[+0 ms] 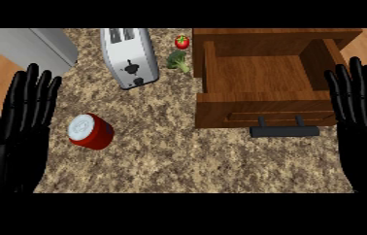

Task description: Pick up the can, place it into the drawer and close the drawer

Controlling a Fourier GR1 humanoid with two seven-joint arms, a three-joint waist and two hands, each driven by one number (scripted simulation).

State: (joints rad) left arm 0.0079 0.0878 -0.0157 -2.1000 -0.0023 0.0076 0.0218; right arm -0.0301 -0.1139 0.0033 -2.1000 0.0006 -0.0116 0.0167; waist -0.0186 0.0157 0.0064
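Observation:
A red can (91,131) with a white lid stands on the speckled counter at the lower left. The wooden drawer (267,108) is pulled open at the right, its inside empty, with a black handle (284,130) on its front. My left hand (27,108) rests open at the left edge, fingers up, a short way left of the can and apart from it. At the right edge my right hand (349,103) rests open beside the drawer's right side, holding nothing.
A silver toaster (129,57) stands at the back, left of the drawer. A tomato (182,42) and a broccoli floret (178,60) lie between toaster and drawer. A grey appliance (39,47) fills the back left corner. Bare counter (186,156) spans the front.

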